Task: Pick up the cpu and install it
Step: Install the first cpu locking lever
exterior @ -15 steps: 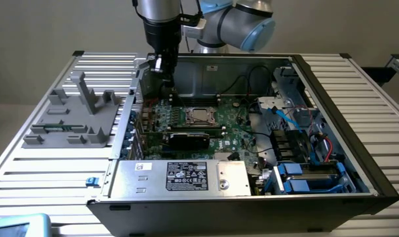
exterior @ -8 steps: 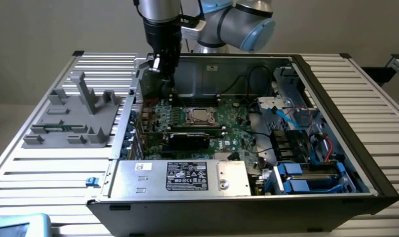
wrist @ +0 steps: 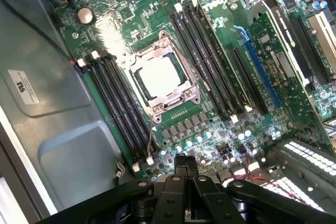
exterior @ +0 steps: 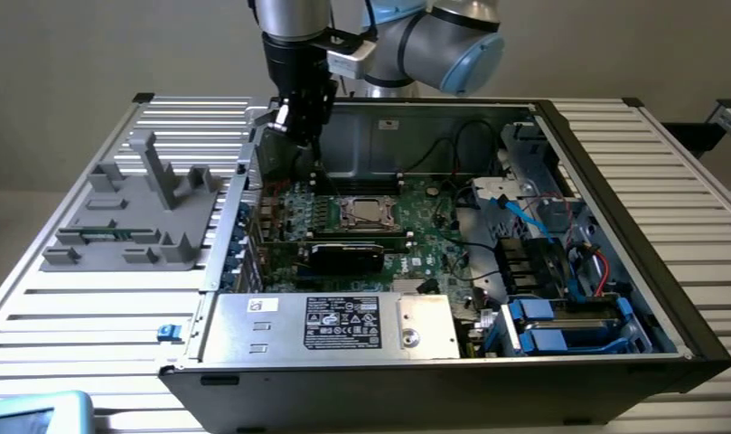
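Plain grey wall (exterior: pixel 100 45), slatted metal table (exterior: pixel 88 316)

We count one cpu (wrist: pixel 157 77), one gripper (wrist: pixel 185 160) and one motherboard (wrist: pixel 212 127). We also count one grey fixture block (exterior: pixel 124 237) and one computer case (exterior: pixel 401 136).

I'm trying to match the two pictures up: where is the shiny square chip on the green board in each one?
Exterior view: the cpu sits mid-picture, inside the open computer case, on the green board.
Wrist view: the cpu lies within the metal socket frame, between two banks of black memory slots.
Shared landmark: the metal socket frame around the chip.
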Controlling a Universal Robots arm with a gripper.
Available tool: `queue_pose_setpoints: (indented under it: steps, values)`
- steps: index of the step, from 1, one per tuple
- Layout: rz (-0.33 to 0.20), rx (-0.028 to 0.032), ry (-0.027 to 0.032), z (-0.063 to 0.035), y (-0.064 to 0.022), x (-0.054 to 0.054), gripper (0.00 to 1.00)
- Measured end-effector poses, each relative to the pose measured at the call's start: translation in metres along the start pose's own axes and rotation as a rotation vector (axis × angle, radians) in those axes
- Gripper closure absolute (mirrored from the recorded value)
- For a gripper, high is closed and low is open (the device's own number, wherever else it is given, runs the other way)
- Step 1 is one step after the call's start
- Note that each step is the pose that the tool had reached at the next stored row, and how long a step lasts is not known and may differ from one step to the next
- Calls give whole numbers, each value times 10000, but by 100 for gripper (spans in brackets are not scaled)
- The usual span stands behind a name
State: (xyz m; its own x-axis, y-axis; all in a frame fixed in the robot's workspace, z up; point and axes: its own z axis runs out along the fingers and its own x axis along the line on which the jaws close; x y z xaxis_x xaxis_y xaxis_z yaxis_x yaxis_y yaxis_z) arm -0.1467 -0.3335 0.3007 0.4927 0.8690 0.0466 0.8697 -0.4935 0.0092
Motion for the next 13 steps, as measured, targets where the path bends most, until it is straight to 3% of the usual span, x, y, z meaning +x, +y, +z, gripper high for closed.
queue_pose_setpoints:
  steps: [13]
  values:
    - [2093, -98, -20, 0, 0, 0, 89]
